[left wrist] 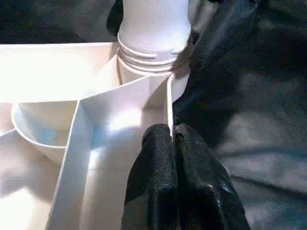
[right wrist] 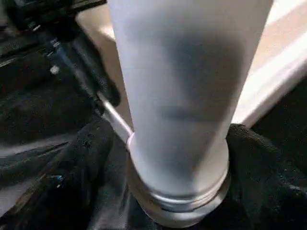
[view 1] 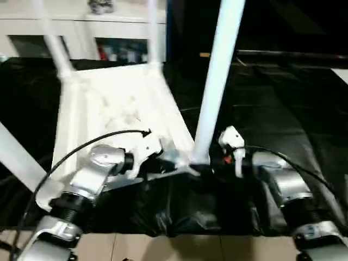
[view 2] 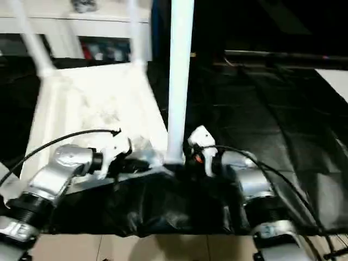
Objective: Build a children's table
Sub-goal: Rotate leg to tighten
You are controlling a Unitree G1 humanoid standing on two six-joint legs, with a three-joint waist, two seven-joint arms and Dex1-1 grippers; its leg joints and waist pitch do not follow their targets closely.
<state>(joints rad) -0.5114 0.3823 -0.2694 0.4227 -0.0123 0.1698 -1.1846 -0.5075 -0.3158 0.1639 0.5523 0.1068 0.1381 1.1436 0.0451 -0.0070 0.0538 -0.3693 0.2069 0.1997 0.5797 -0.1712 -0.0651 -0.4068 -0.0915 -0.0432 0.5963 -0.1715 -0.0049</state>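
Observation:
The white tabletop [view 1: 119, 109] lies upside down on a black cloth, ribbed underside up. A white leg [view 1: 217, 81] stands upright in its near right corner socket [left wrist: 148, 62]. Two more legs rise at the far corners [view 1: 51, 38] [view 1: 154, 32], and another leg [view 1: 16, 157] slants up at the near left. My left gripper [left wrist: 171, 136] is shut on the thin rim wall of the tabletop, just beside that socket. My right gripper [view 1: 212, 163] sits low against the base of the near right leg [right wrist: 187, 96], on the side away from my left gripper.
The black cloth [view 1: 283, 98] covers the surface under and to the right of the tabletop. A white cabinet [view 1: 81, 27] stands behind. Tan floor [view 1: 179, 247] shows along the near edge. Black cables arc over both forearms.

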